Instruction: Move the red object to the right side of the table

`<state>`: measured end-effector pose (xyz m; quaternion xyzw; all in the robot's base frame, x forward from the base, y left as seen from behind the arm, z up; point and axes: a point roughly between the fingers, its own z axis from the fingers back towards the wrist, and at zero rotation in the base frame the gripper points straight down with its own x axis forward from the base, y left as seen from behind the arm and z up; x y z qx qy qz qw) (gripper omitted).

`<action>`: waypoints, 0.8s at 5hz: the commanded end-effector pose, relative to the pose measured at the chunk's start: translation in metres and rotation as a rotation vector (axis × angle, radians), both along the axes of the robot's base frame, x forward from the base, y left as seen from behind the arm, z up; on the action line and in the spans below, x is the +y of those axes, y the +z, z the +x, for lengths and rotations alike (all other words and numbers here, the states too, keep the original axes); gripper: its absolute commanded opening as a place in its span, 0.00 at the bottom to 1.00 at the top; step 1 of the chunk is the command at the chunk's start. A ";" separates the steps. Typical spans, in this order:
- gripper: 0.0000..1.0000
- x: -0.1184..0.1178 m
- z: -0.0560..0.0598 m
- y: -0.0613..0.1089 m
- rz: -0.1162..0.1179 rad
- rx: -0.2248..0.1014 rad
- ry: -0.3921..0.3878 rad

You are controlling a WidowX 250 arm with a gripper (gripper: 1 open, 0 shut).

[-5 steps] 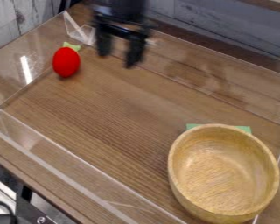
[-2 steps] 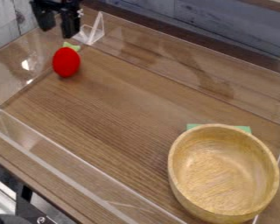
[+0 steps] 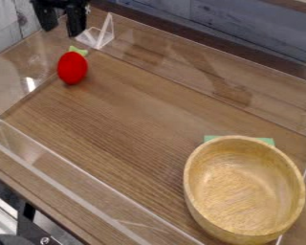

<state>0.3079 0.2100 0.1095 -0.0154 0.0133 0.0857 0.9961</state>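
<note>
Tool [image 3: 61, 19] at top-left of view, pointing down, fingers apart, holding nothing. Positioned above and behind red object [image 3: 73, 67], not touching it. Red object resting on surface [image 3: 130, 124] near far-left corner, green leafy top facing back wall. Clear acrylic walls [image 3: 15, 72] edging surface. Wooden bowl [image 3: 244, 189] at near-right, well apart from red object. Green patch [image 3: 220, 140] showing at bowl's far rim, identity unclear.
</note>
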 end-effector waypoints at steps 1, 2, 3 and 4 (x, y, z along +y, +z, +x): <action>1.00 0.001 0.009 0.022 0.031 -0.027 0.042; 1.00 0.001 0.010 0.013 0.029 -0.008 0.017; 1.00 0.001 0.012 0.005 0.029 0.006 -0.011; 1.00 0.001 0.009 0.003 0.029 0.016 -0.023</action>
